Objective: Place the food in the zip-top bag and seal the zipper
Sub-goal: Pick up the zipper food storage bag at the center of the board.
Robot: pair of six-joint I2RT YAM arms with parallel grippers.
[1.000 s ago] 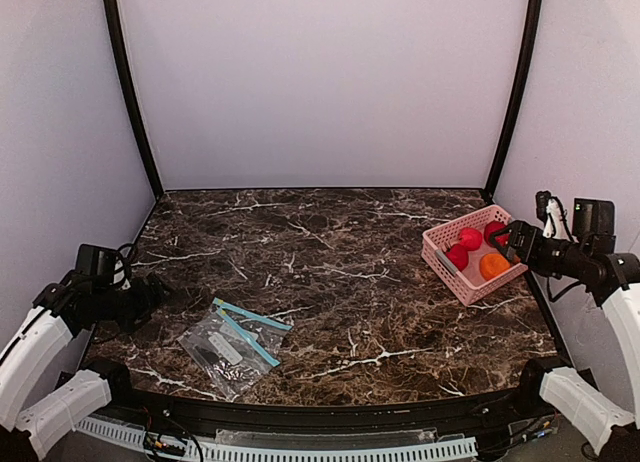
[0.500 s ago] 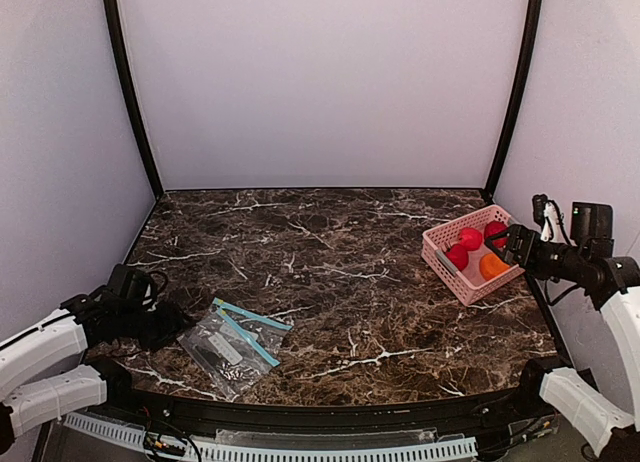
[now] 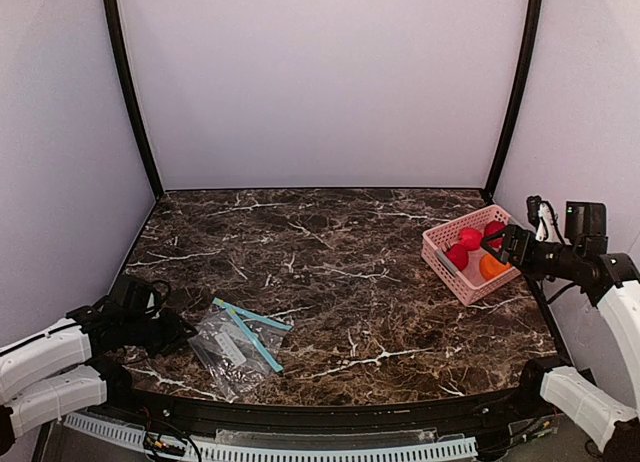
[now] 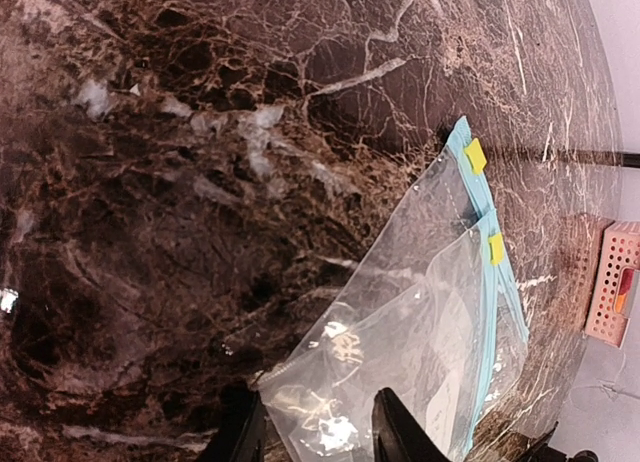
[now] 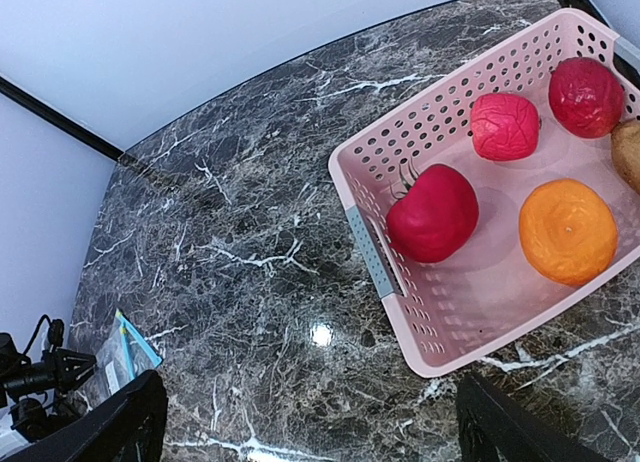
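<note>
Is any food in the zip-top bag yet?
Empty: the zip-top bag lies flat, see-through; the fruit sits in the pink basket.

A table (image 3: 330, 272) with a glossy top of dark brown marble pattern, veined in white, fills the bottom of a small booth. The back wall (image 3: 320, 82) on the far side is a plain, pale lilac-white panel, and the left wall (image 3: 60, 162) and right wall (image 3: 590, 102) look the same. Thin black posts (image 3: 131, 92) run up where the side walls meet the back one. A black rim (image 3: 330, 410) borders the near edge, with a white slotted strip (image 3: 300, 448) just below it. The light is soft and even, and one small bright glint (image 5: 321, 334) shows on the tabletop.
</note>
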